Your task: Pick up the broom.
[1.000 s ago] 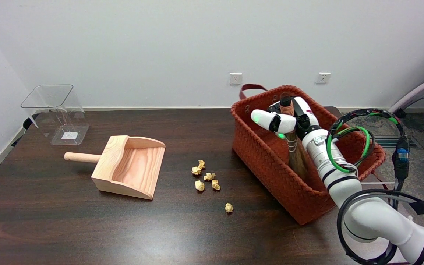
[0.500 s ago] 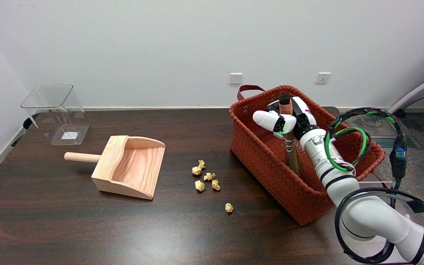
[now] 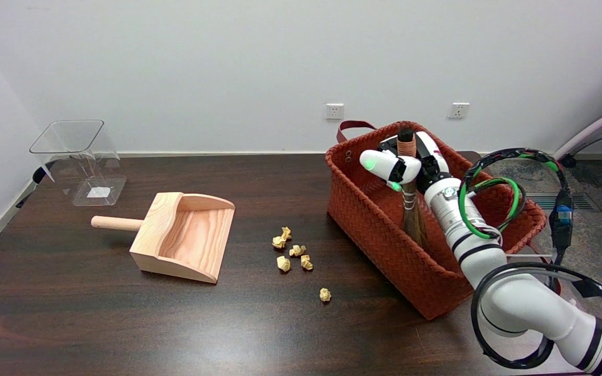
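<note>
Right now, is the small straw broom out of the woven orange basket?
No. The right hand grips its handle, but the straw broom's bristles remain inside the basket.

You have a dark, polished wooden table point(image 3: 123, 324) showing glare, a smooth pale unvarnished wooden dustpan point(image 3: 183, 237), a clear glossy plastic bin point(image 3: 79, 159), crumpled tan paper scraps point(image 3: 293, 250), a matt woven rust-red basket point(image 3: 384, 230), and a straw-bristled, wire-bound broom point(image 3: 412, 219).

I get even, bright indoor light from overhead, sharp focus throughout. There's a soft glare patch on the dark table point(image 3: 238, 342) near the front edge. Shadows are short and faint under the dustpan point(image 3: 183, 236). The white wall point(image 3: 228, 62) looks slightly vignetted at the corners.
</note>
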